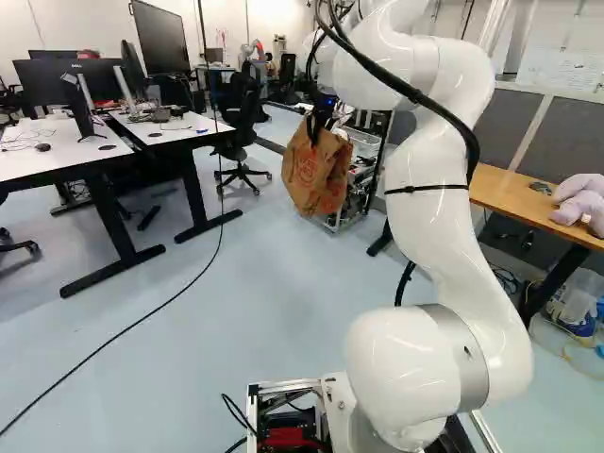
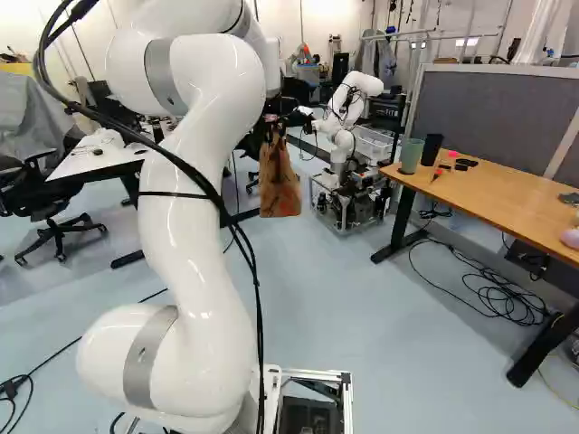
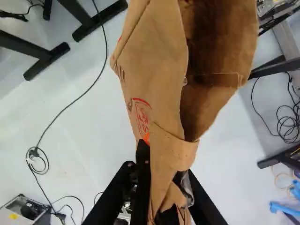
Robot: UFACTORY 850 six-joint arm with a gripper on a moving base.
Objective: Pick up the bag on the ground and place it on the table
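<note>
The white arm (image 2: pixel 194 226) reaches forward over the floor (image 2: pixel 317 298). Ahead, the black tool (image 1: pixel 317 129) has both fingers closed on the upper part of the brown paper bag (image 1: pixel 316 177), which hangs in the air. The wooden worktop (image 2: pixel 507 188) stands to its right, bearing a green cup (image 2: pixel 411 155). Beyond the bag is another robot (image 2: pixel 347 122).

Matt, wrinkled paper bag (image 1: pixel 314 175)

On the wooden bench (image 2: pixel 516 197) I see a green cup (image 2: pixel 411 156), a black cup (image 2: pixel 432 150) and, probably, a soft toy (image 1: pixel 579 201).
</note>
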